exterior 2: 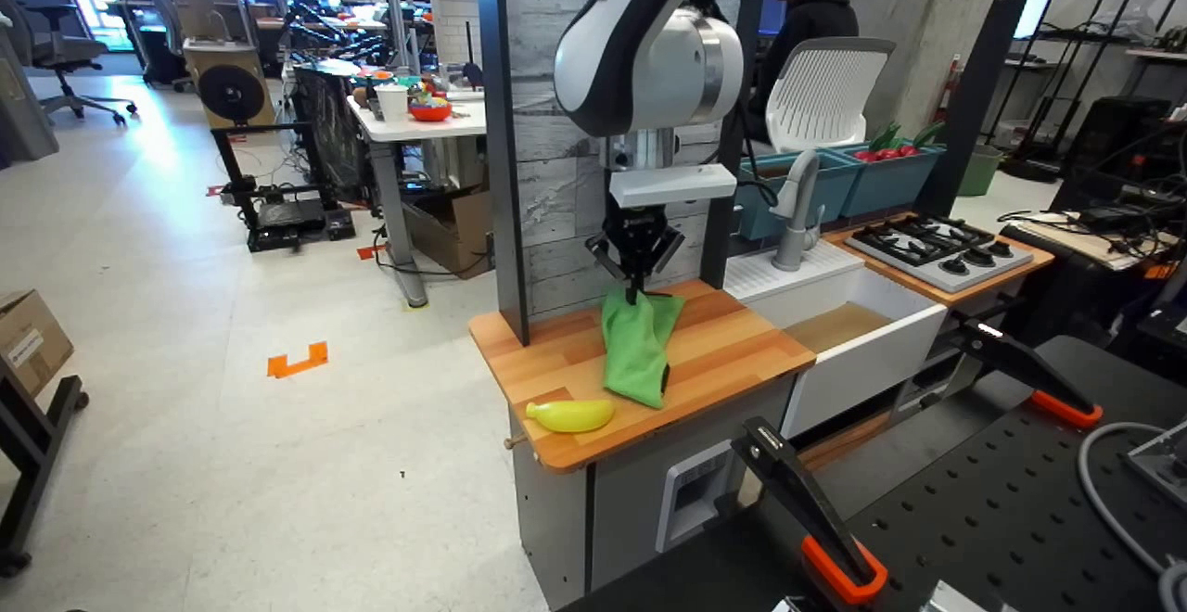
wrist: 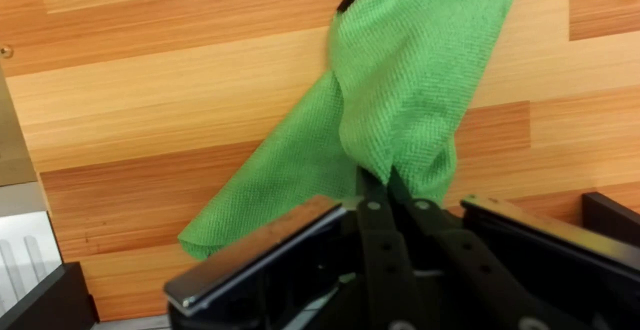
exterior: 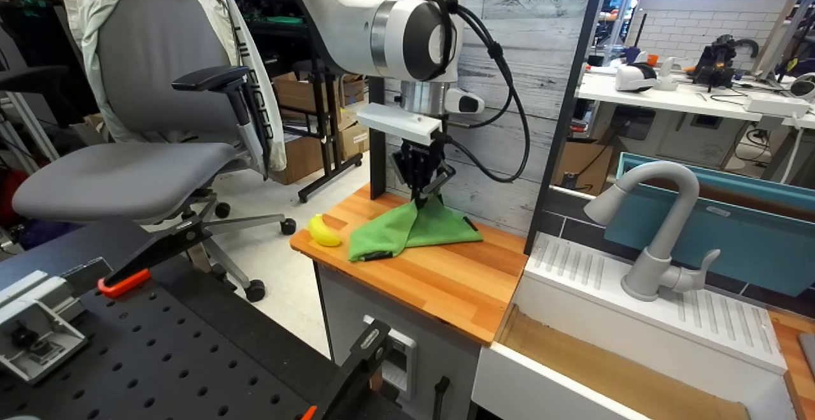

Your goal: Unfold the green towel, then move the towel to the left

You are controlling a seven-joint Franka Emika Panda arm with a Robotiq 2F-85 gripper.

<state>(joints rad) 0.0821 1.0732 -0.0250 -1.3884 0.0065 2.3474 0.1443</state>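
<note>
The green towel [exterior: 385, 230] lies folded and rumpled on the wooden counter [exterior: 439, 280], with a black strip at some of its edges. It also shows in an exterior view [exterior 2: 633, 357] and in the wrist view [wrist: 415, 60]. My gripper [exterior: 420, 202] points down at the towel's rear part, near the wall panel; it shows in an exterior view [exterior 2: 634, 297] too. In the wrist view the fingertips [wrist: 382, 177] are closed on a pinch of the towel. The pinched part is raised a little and the rest lies on the counter. The tips' inner faces are hidden by cloth.
A yellow banana [exterior: 323, 232] lies at the counter's outer end, beside the towel; it also shows in an exterior view [exterior 2: 570, 415]. A grey wood-look panel [exterior: 496, 153] stands close behind the gripper. A white sink [exterior: 573, 350] with a faucet [exterior: 662, 235] adjoins the counter.
</note>
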